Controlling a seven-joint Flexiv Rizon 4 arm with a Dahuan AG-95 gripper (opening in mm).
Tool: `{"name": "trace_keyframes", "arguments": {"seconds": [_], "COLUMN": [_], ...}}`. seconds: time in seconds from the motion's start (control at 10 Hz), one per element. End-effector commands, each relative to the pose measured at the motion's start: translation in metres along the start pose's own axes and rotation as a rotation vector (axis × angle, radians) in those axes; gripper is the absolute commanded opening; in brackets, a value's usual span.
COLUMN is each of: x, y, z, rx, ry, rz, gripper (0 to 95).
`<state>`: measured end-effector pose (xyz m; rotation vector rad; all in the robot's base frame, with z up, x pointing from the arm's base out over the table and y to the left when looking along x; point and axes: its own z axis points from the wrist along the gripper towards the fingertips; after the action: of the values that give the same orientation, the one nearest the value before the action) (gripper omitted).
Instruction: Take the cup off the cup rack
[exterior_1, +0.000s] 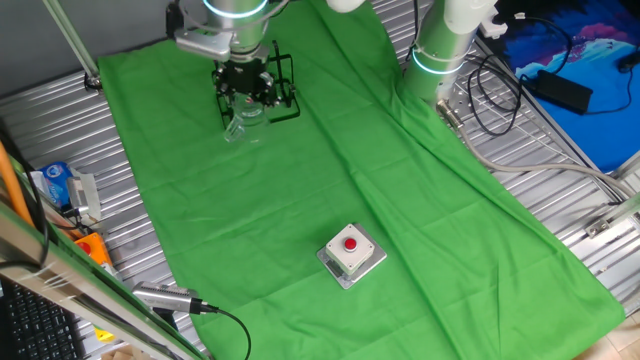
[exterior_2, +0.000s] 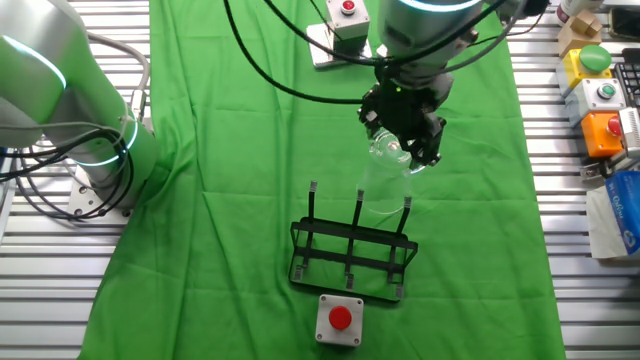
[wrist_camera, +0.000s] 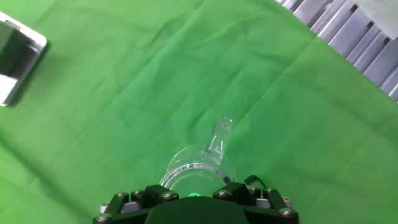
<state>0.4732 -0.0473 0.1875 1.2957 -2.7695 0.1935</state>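
Hand view: gripper (wrist_camera: 196, 198) fingers clamp the glass cup (wrist_camera: 200, 167), handle pointing away, above green cloth (wrist_camera: 124, 93), clear of the cup rack (exterior_2: 352, 258).

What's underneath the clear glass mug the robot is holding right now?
Under the small transparent glass mug held in the black pincer, the hand view shows only wrinkled green cloth. The pincer covers the mug's near side and the cloth beneath it.
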Motion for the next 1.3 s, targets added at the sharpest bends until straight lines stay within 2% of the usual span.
{"name": "trace_keyframes", "arguments": {"seconds": [0.1,0.2,0.3,1.0,1.1,1.2,1.3], "x": [0.001,0.001,0.001,0.001,-0.008,-0.022,-0.044], "y": [-0.001,-0.001,-0.001,-0.001,0.0,0.003,0.007], "z": [0.0,0.0,0.0,0.0,0.001,0.003,0.008], "rx": [0.008,0.01,0.01,0.006,0.008,0.033,0.052], "ry": [0.12,0.137,0.14,0.133,0.154,0.201,0.243], "rz": [-0.139,-0.161,-0.18,-0.145,-0.129,-0.124,-0.095], "gripper": [0.0,0.0,0.0,0.0,0.0,0.0,0.0]}}
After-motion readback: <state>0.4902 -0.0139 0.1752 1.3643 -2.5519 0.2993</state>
